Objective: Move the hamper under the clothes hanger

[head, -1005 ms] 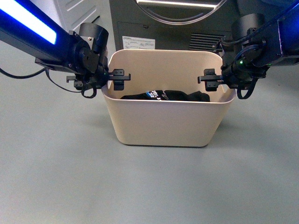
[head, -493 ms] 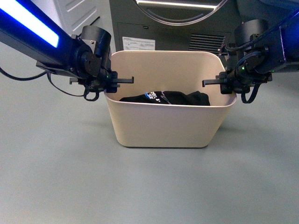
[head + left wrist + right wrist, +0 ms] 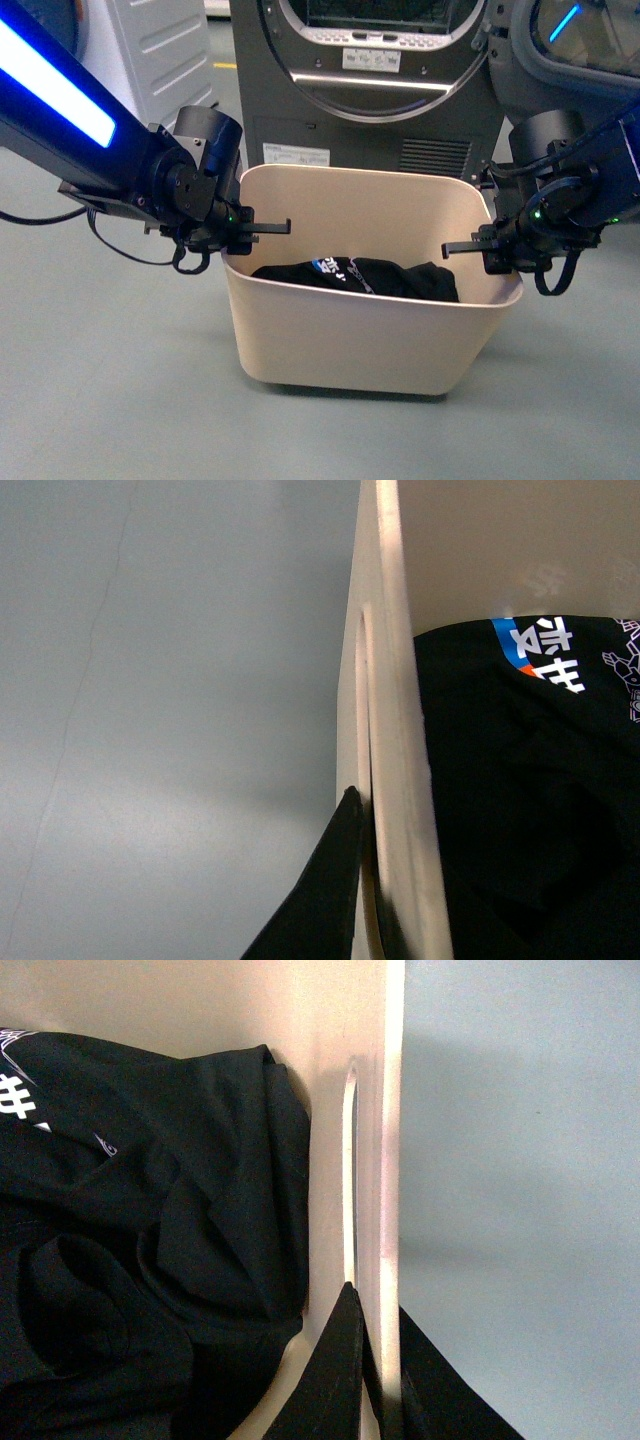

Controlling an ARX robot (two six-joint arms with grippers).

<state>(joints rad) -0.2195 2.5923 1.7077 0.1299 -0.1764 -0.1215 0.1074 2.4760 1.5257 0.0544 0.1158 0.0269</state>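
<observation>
Hamper [image 3: 370,335]: stood before dryer [image 3: 380,70], dark garment [image 3: 355,275] inside. It sat lower, nearer and slightly tilted in front view compared with half a second before. Whether base cleared floor [image 3: 110,400] could not be told.
Left hand [image 3: 280,227], right hand [image 3: 455,247]: each clamped on hamper wall at short end. One second earlier both stood apart astride rim.
Reading: grip secured, carry judged begun.
Clothes hanger: not in view, so hamper not yet under it.
</observation>
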